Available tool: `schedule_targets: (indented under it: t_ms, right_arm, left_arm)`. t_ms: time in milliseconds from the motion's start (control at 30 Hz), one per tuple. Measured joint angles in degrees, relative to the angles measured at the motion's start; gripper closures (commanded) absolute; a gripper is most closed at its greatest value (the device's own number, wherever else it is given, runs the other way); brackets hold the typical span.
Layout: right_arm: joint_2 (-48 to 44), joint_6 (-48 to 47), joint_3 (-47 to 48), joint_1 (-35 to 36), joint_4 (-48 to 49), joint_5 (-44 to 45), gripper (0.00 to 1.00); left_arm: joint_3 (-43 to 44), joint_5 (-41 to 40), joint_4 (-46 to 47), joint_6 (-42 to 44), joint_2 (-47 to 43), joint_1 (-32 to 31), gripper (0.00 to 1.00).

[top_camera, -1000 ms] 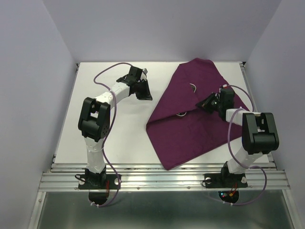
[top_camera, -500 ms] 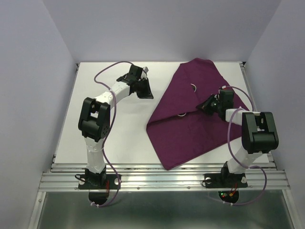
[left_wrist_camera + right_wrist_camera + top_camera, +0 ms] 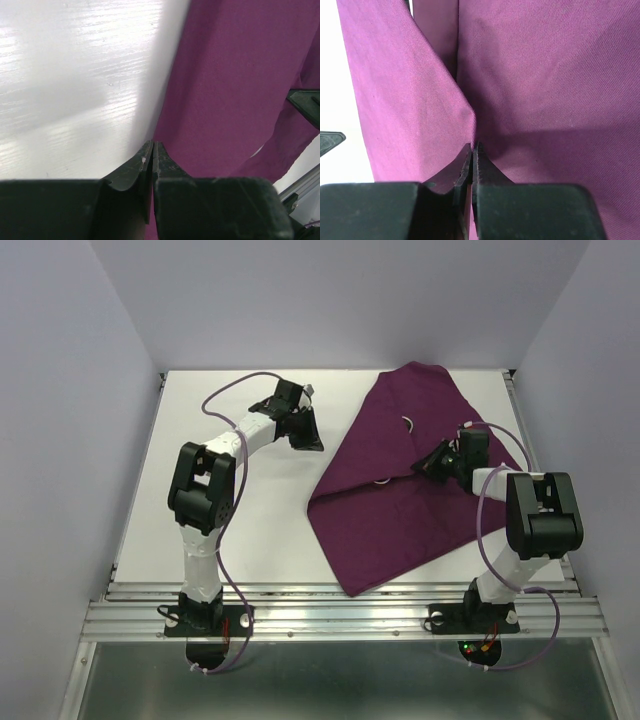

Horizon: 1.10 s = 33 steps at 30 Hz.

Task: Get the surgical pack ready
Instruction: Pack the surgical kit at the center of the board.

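Left arm extended forward, black two-finger left gripper (image 3: 152,145) with jaws pressed together; right arm folded inward, right gripper (image 3: 472,146) pinching dark-purple cloth (image 3: 545,75).

We see a white table (image 3: 250,510). One purple cloth (image 3: 400,500) lies on its right half, folded into a rough diamond. Its far corner reaches the back edge and its near corner the front edge.
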Motion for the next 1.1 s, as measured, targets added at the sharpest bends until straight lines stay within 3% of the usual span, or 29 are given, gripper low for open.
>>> schedule_targets:
  t_ms: [400, 533, 667, 733, 800, 900, 1100]
  right_arm:
    - [0.1, -0.9, 0.0, 0.0, -0.1, 0.3, 0.89]
    - [0.2, -1.5, 0.0, 0.0, -0.4, 1.0, 0.79]
    - [0.3, -2.4, 0.0, 0.0, -2.4, 2.9, 0.61]
    - [0.3, -2.8, 0.0, 0.0, -3.6, 4.0, 0.60]
    - [-0.3, -3.7, 0.1, 0.0, -4.5, 5.5, 0.51]
    - [-2.5, -5.1, 0.1, 0.1, -7.2, 8.2, 0.47]
    - [-8.7, -7.4, 0.1, 0.0, -12.3, 13.9, 0.25]
  left_arm:
    - [0.0, -1.0, -0.3, 0.0, 0.0, 0.0, 0.86]
    - [0.0, -2.0, -0.8, 0.0, 0.0, 0.0, 0.86]
    - [0.5, -3.3, -1.9, 0.1, 0.0, 0.0, 0.86]
    - [0.9, -3.6, -2.2, 0.2, 0.0, 0.0, 0.86]
    - [1.4, -3.9, -2.2, 0.3, 0.0, 0.0, 0.86]
    - [2.2, -4.3, -2.9, 0.3, 0.0, 0.0, 0.86]
    - [7.1, -6.3, -5.2, 0.7, 0.0, 0.0, 0.86]
